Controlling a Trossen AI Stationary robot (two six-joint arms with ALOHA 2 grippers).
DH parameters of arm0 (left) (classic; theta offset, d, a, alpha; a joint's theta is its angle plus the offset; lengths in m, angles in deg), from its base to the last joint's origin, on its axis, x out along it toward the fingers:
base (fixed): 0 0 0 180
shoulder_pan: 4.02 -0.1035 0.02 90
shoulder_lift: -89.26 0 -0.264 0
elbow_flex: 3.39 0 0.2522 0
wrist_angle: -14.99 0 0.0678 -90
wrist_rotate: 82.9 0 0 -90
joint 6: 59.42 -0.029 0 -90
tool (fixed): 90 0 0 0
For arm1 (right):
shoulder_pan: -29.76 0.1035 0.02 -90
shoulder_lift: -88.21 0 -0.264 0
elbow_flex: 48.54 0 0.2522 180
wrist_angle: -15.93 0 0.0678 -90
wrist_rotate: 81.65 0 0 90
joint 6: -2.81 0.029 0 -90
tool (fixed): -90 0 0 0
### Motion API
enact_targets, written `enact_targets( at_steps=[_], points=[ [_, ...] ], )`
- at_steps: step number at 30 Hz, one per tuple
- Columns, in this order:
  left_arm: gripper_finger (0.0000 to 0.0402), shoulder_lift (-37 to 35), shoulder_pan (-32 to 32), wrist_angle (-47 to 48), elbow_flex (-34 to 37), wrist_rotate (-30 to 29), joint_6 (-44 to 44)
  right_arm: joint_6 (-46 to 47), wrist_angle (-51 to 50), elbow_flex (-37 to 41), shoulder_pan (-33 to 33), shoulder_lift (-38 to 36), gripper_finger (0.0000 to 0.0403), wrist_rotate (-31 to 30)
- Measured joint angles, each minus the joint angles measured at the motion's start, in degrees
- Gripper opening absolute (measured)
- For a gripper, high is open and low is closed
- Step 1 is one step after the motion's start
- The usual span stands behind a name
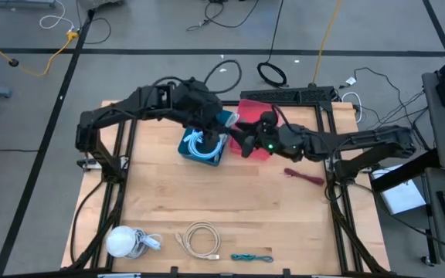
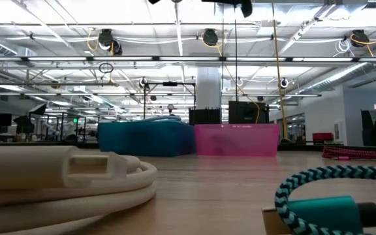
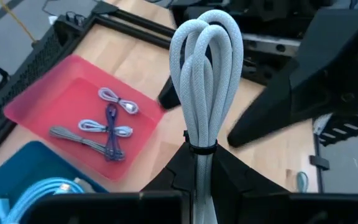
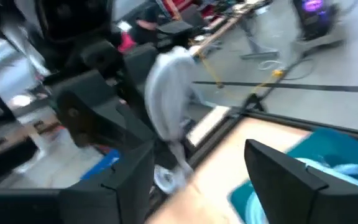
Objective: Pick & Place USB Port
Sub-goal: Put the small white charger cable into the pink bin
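The left gripper [image 3: 197,163] hangs over the blue bin [image 1: 202,147] near the table's far middle, its fingers clenched on a bundled pale grey cable [image 3: 204,68]. The cable is woven and matte, folded into long loops and cinched by a thin dark tie.

The right gripper [image 4: 204,180] sits just beside it over the pink tray [image 1: 252,110], fingers released and partly open, nothing between them. The tray is shallow, translucent plastic and holds several small coiled cables [image 3: 107,127]. The blue bin holds light blue cord.

The table [image 1: 230,208] is pale wood inside a black frame. Its near half is largely open. Along the near edge lie a cream coil [image 1: 201,238], a teal braided cable [image 1: 252,257] and a white rounded object [image 1: 122,242]; a red cable [image 1: 304,177] lies to the right.
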Motion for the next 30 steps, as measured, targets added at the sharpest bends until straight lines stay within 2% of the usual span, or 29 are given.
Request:
enact_targets(
  at_steps=[6,11,17,26,30],
  points=[
    [0.0024,-0.07,1.66,-0.05,2.85,0.02,0.62,-2.02,9.1,0.0,0.27,3.25,0.025,3.77],
    [0.0023,-0.11,2.62,-0.01,6.13,0.47,2.26,-2.28,10.01,0.09,0.3,4.25,0.0231,4.41],
    [0.0023,-0.11,2.65,-2.74,6.52,0.67,2.37,-2.25,10.15,0.04,0.23,4.15,0.0164,4.34],
    [0.0023,-0.9,2.37,-3.21,6.49,2.01,2.06,-2.92,9.7,0.02,0.1,4.1,0.0021,5.71],
    [0.0023,-1.3,2.29,-3.19,6.49,2.01,1.62,-3.48,10.1,-0.04,0.08,4.13,0.0021,5.89]
  ],
)
